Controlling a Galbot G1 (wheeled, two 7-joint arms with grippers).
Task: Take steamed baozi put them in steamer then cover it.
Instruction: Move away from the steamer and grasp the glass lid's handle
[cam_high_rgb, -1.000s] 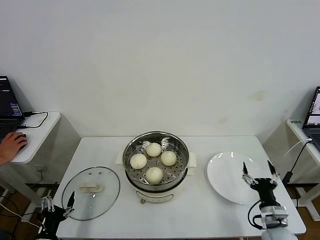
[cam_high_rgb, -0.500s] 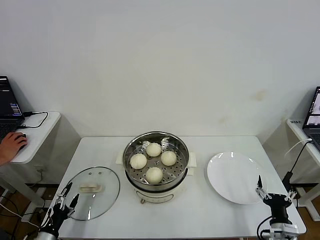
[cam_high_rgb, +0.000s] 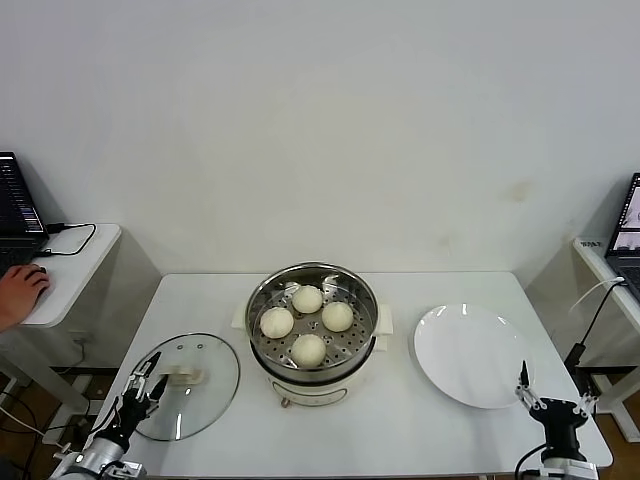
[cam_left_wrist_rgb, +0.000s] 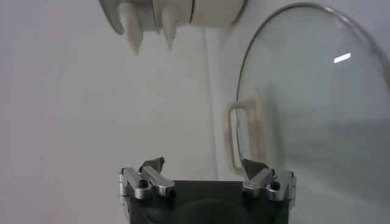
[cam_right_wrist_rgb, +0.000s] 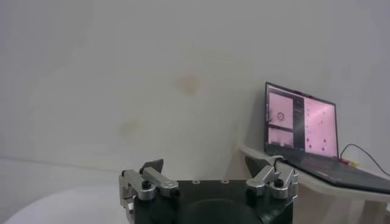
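Steamer (cam_left_wrist_rgb: 173, 11) cut off in left wrist view, both arms mostly out of head view

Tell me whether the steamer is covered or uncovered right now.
Uncovered. The steamer stands open with four baozi showing on its perforated tray, while the glass cover lies flat on the table to its left.
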